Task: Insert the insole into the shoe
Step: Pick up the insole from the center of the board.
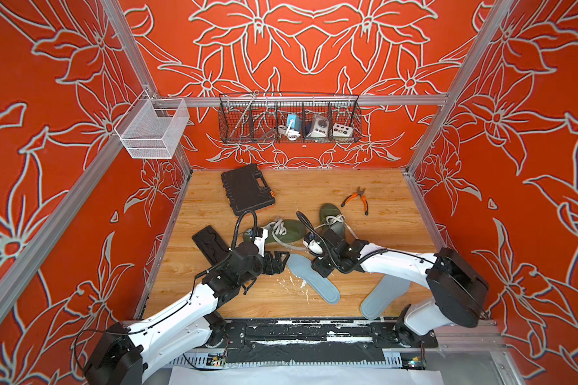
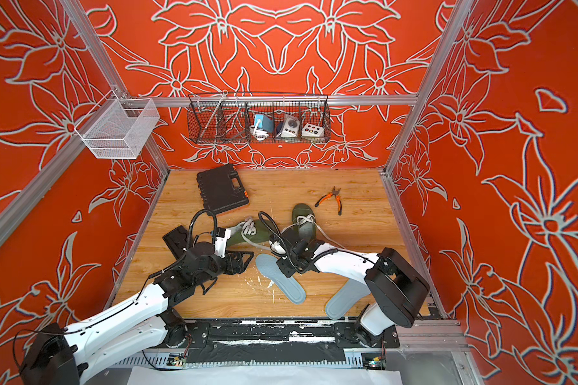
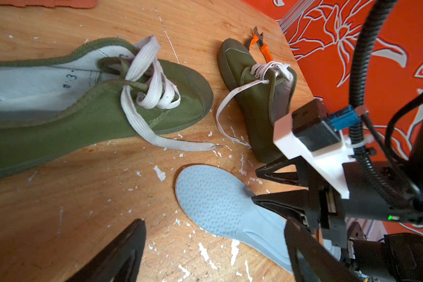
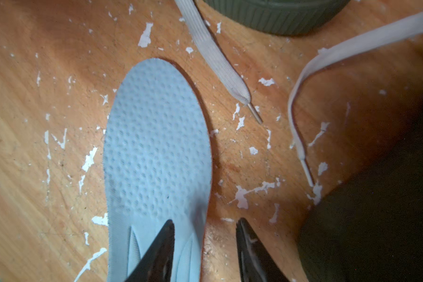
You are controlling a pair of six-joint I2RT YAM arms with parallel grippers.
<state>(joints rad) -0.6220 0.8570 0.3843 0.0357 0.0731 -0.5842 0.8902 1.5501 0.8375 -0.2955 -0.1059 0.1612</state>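
Two robot arms are working over a wooden table [image 1: 314,186] flecked with white, inside a booth of red floral walls. Two green lace-up shoes are lying mid-frame in both top views: the centre shoe [image 1: 294,230] and the upper shoe [image 1: 329,211]. Two pale blue insoles are lying below them.

The insole [image 1: 319,286] is lying flat at centre. Its long axis is running diagonally, with the dimpled toe end pointing upper left and the heel lower right. The second insole [image 1: 384,296] is lying at lower right, partly under the right arm.

The right gripper [image 4: 205,221] is straddling the insole's edge, fingers narrowly apart, one tip over the insole and one over wood. The left gripper [image 3: 214,222] is hanging wide open just beside the toe end.

One pair of pliers [image 1: 357,200] and one black case [image 1: 247,190] are lying farther back. A black basket [image 1: 289,120] and a white basket [image 1: 151,128] are hanging above.
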